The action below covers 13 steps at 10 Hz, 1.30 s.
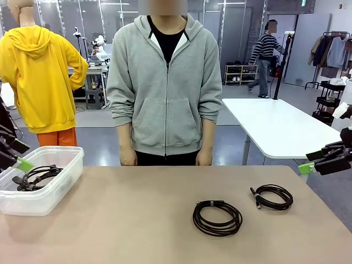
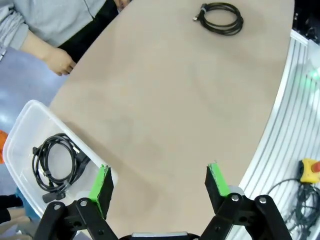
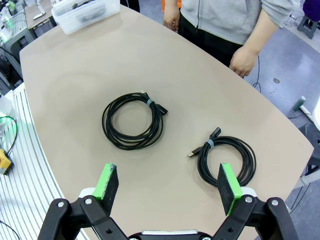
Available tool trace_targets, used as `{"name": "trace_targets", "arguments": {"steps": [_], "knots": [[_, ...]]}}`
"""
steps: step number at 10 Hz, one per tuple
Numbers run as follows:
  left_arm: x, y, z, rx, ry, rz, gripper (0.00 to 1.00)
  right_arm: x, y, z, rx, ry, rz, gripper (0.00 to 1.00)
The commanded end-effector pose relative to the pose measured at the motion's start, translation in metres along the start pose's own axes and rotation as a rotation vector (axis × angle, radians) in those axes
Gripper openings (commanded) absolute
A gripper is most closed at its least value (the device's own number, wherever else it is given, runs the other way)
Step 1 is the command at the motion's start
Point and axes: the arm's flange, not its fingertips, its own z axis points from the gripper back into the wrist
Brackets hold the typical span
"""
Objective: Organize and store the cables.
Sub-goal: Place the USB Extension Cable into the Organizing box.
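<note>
Two cables lie as black coils on the tan table: a larger coil (image 1: 217,218) (image 3: 132,120) near the middle and a smaller one (image 1: 271,197) (image 3: 227,160) to its right. Another coil (image 1: 37,176) (image 2: 55,162) rests inside the clear plastic bin (image 1: 38,203) (image 2: 20,145) at the left. My left gripper (image 1: 19,155) (image 2: 159,182) hovers open beside the bin, above the table, holding nothing. My right gripper (image 1: 311,162) (image 3: 167,182) hangs open off the table's right side, above and short of the two coils. The left wrist view catches one loose coil (image 2: 220,17) far off.
A person in a grey hoodie stands at the far edge, with their hands (image 3: 245,60) (image 2: 57,60) hanging by the table. The bin (image 3: 80,20) sits at the far left corner. Bare tabletop (image 1: 137,220) stretches between the bin and the coils.
</note>
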Motion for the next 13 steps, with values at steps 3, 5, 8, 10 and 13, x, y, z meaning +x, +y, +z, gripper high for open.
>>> {"name": "trace_targets", "arguments": {"steps": [3, 5, 8, 10, 13], "knots": [[0.0019, 0.0086, 0.0036, -0.021, 0.029, 0.003, 0.94, -0.0032, 0.0016, 0.0015, 0.009, 0.0, 0.02, 1.0], [0.0019, 0.0086, 0.0036, -0.021, 0.029, 0.003, 0.94, -0.0032, 0.0016, 0.0015, 0.009, 0.0, 0.02, 1.0], [0.0019, 0.0086, 0.0036, -0.021, 0.029, 0.003, 0.94, -0.0032, 0.0016, 0.0015, 0.009, 0.0, 0.02, 1.0], [0.0019, 0.0086, 0.0036, -0.021, 0.029, 0.003, 0.94, -0.0032, 0.0016, 0.0015, 0.009, 0.0, 0.02, 1.0], [0.0019, 0.0086, 0.0036, -0.021, 0.029, 0.003, 0.94, -0.0032, 0.0016, 0.0015, 0.009, 0.0, 0.02, 1.0]]}}
